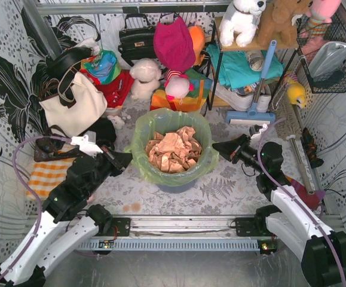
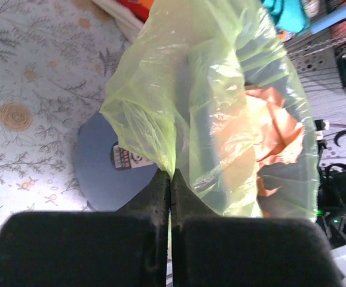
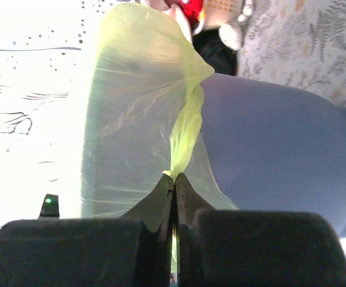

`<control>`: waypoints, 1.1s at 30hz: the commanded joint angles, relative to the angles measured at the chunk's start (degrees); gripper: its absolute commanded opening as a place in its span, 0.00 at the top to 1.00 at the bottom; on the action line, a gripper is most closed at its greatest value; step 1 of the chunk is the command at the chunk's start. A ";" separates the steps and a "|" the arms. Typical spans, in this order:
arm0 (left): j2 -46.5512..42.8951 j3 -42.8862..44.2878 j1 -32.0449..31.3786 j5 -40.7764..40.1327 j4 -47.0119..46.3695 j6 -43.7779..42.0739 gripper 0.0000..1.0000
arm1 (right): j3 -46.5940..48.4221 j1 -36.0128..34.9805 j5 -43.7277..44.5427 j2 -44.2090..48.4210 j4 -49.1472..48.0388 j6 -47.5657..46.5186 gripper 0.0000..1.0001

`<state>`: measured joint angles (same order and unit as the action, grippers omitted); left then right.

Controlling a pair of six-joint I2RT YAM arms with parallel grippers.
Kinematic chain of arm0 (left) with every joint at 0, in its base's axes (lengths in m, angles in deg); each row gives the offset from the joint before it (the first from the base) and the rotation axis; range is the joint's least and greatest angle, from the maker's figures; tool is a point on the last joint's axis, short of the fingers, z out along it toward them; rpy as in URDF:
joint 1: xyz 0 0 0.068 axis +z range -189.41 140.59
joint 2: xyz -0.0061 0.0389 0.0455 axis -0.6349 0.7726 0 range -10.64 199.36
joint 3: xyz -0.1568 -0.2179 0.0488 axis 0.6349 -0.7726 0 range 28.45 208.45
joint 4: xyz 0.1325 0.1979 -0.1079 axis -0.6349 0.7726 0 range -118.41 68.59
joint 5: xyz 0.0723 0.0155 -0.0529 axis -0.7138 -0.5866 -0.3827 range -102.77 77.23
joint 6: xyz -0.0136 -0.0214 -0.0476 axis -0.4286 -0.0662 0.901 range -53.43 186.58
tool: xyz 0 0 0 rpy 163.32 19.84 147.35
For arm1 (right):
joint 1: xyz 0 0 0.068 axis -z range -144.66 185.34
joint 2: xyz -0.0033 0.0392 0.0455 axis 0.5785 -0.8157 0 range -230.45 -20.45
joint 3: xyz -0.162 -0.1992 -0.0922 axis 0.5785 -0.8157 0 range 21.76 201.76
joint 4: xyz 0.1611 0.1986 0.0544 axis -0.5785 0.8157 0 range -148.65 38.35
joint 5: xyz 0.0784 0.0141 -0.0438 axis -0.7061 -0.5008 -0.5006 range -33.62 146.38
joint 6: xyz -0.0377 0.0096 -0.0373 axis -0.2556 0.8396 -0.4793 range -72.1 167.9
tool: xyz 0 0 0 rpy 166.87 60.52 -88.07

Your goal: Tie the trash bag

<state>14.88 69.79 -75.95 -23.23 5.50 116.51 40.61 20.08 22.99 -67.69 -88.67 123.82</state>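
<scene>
The trash bag is thin light-green plastic lining a round blue-grey bin, with crumpled tan-brown paper inside. My left gripper is at the bag's left rim and is shut on a pinch of the green film, which runs down between its fingertips. My right gripper is at the bag's right rim and is shut on a gathered strip of the film beside the bin's wall. The bag's mouth is open between them.
A cream tote bag and black handbags lie at the back left. Plush toys, a red bag and a shelf with a blue mop stand behind the bin. An orange checked cloth lies left. A wire basket hangs right.
</scene>
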 commanded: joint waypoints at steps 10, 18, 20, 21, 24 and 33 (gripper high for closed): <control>1.82 8.96 0.32 0.02 -0.63 -0.90 1.00 | 7.25 0.44 2.09 4.28 -7.52 6.86 1.00; 4.05 14.47 0.39 1.25 -1.15 -2.35 1.00 | 11.24 0.50 1.81 3.57 -7.70 7.01 1.00; 5.07 15.96 0.32 1.53 -1.09 -2.87 1.00 | 12.48 0.42 1.40 3.13 -7.77 6.82 1.00; 5.45 16.46 0.32 1.76 -1.31 -3.20 1.00 | 13.12 0.44 1.20 2.75 -7.87 6.79 1.00; 7.14 17.18 0.32 2.83 -2.49 -3.81 1.00 | 15.26 0.50 0.43 1.27 -8.72 6.47 1.00; 14.57 15.25 0.37 9.08 -7.07 -4.35 1.00 | 21.78 -0.65 -6.91 -4.17 1.90 0.13 1.00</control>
<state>27.64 84.96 -75.95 -17.72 5.48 113.43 58.69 20.14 19.63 -70.78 -90.29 127.98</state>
